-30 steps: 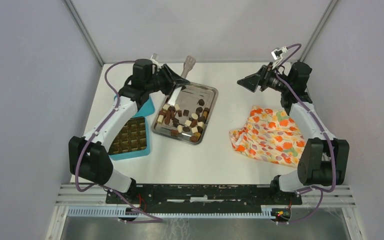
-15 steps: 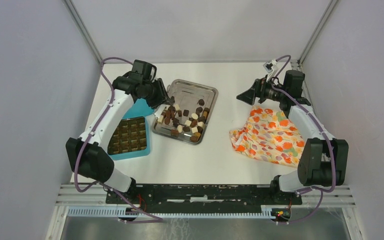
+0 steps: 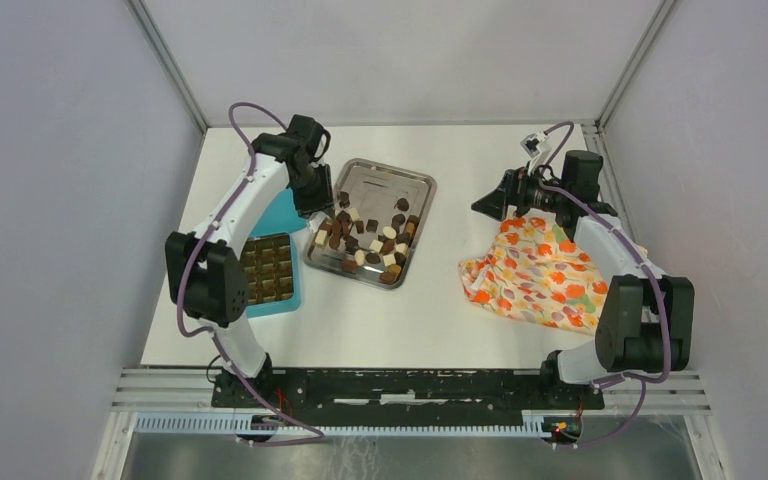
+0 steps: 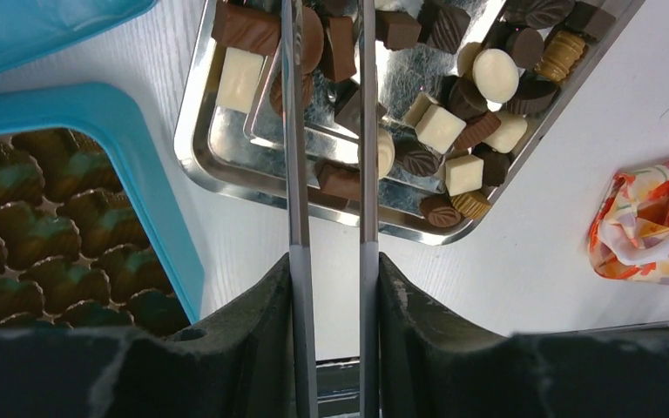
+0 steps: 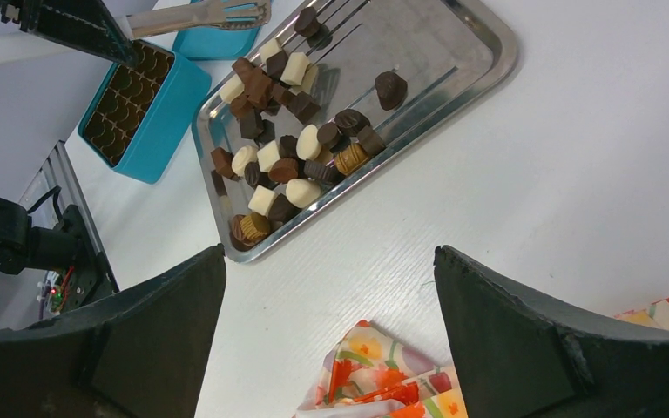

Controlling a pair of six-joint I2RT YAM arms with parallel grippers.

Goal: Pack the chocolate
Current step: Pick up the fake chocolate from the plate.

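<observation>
On my side of the feed sits a white table (image 3: 440, 310), boxed in by plain grey walls (image 3: 60, 200) with metal posts in the far corners. Left of middle I see a steel tray (image 3: 418, 184), its long side running far to near with a slight tilt. The chocolate (image 3: 365, 242) lies in it, dark, mid-brown and cream pieces strewn along the left side and the near end. The heap's long axis follows the tray's, while single pieces face every way.

A teal box (image 3: 296, 296) sits just left of the tray, and a floral cloth (image 3: 545, 275) lies well apart on the right.

My left gripper (image 4: 331, 287) is clamped narrow on steel tongs (image 4: 294, 174), whose blades reach out over the pieces at the tray's left side. My right gripper (image 5: 329, 257) hangs spread wide above the cloth's far edge, holding nothing.
</observation>
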